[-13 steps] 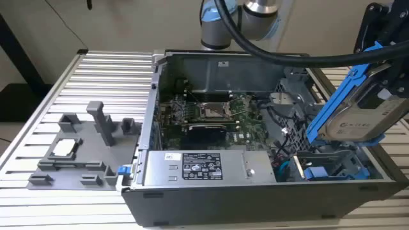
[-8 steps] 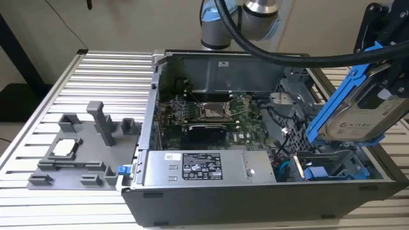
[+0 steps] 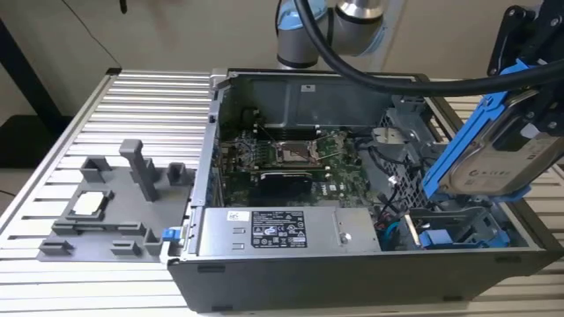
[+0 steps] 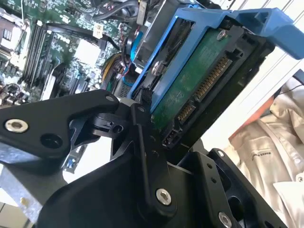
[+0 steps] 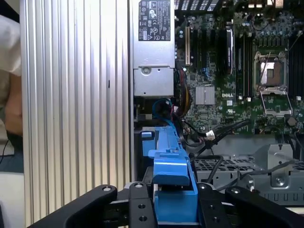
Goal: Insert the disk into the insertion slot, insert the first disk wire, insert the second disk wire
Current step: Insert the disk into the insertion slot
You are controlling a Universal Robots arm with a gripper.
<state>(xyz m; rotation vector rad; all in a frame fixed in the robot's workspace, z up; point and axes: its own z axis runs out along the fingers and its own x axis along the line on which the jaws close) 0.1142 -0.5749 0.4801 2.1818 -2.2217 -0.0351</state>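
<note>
Holding the disk [image 3: 500, 164] above the insertion slot [image 3: 450, 221], jaws clenched on its blue frame [image 5: 168, 156]; likely rigid, dense, shock-sensitive.

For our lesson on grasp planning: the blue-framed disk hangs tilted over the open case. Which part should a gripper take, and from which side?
Probably the connector end of the disk, pinched across its blue frame, coming from above on the exterior view's right. The gripper holds it so now, which leaves the lower end free to point towards the insertion slot.
</note>
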